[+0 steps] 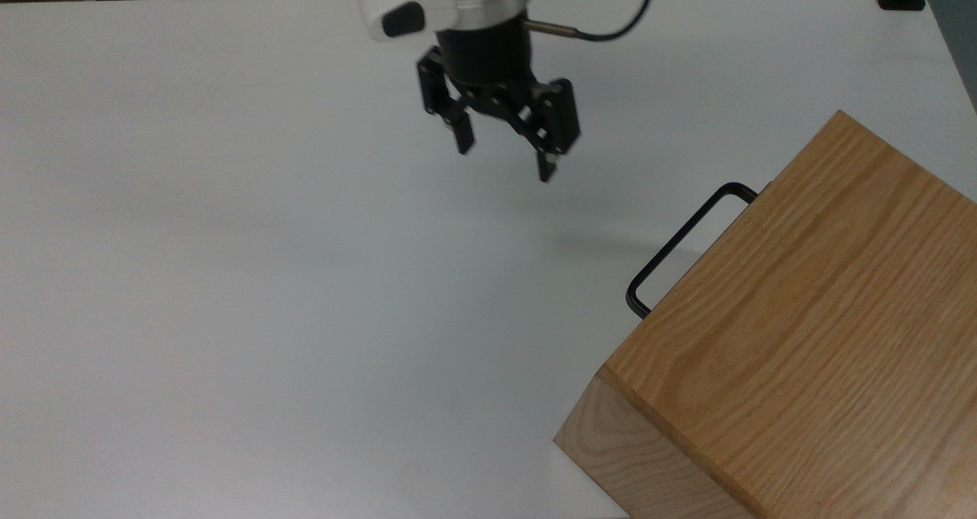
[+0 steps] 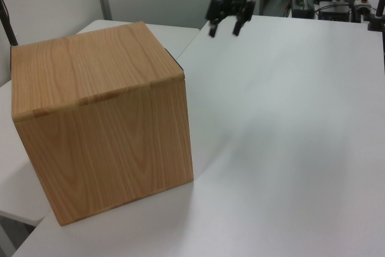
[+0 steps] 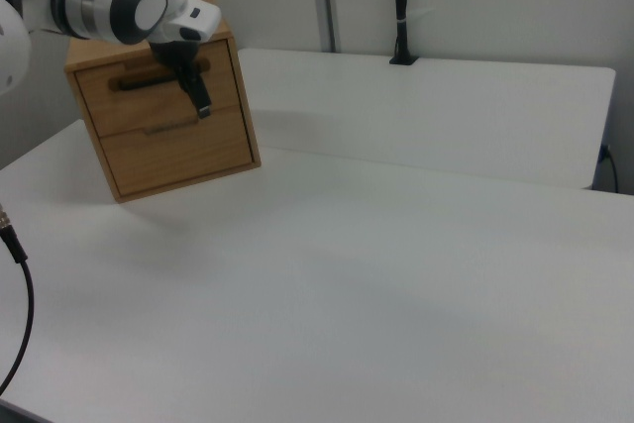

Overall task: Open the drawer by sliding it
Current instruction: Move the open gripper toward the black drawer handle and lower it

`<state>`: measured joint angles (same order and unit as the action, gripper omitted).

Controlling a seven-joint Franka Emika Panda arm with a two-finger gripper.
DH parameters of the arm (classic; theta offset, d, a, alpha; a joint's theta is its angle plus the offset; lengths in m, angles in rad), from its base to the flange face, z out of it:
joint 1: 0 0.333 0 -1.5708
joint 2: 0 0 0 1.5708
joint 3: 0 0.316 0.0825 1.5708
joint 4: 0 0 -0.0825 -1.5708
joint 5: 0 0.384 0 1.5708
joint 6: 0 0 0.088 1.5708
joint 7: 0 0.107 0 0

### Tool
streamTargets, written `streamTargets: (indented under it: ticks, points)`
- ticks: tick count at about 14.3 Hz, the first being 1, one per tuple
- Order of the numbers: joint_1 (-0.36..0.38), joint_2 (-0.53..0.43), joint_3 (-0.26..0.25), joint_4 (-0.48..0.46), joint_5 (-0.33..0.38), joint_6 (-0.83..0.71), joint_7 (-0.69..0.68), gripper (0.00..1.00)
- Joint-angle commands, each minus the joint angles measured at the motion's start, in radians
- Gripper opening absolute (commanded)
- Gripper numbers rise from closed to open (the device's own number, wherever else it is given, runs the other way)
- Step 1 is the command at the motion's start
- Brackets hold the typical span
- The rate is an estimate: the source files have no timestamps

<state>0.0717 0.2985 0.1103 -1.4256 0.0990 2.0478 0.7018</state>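
- Tabletop [image 1: 229,275] in the top view is plain white, with the oak cabinet [image 1: 809,328] at the top view's lower right, turned at an angle. The drawer shows here by its handle [image 1: 683,244] alone, a thin black U-shaped bar standing out from the cabinet's front toward the top view's left. The hand [image 1: 504,156] hangs above the bare tabletop at the top view's upper middle, well apart from the handle, its two black fingers [image 1: 463,133] spread wide and gripping nothing (a white and silver wrist sits above them).
- Left view: the cabinet [image 2: 102,118] stands at the left view's left, seen from its top and one plain side, pale oak with long grain lines. The hand [image 2: 224,28] hovers beyond it over the tabletop [image 2: 289,148], fingers parted.
- Right view: the cabinet's front faces the camera at the right view's upper left. The drawer [image 3: 158,86] is the upper of two flat oak panels, flush with the front (so it looks closed), its black handle [image 3: 139,79] running across it. The arm's white wrist and dark hand [image 3: 198,96] overlap the drawer front in this view.
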Motion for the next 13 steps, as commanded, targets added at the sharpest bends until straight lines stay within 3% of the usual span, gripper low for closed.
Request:
streamTargets:
  ticks: [1,3,9,13]
  points:
    - [0.049,0.031,-0.001,-0.007,0.056,0.168,0.180,0.90]
    - [0.053,0.050,0.026,-0.007,0.070,0.247,0.243,0.84]
    - [0.048,0.097,0.126,-0.016,0.071,0.446,0.283,0.83]
    - [0.037,0.111,0.155,-0.019,0.065,0.514,0.281,0.63]
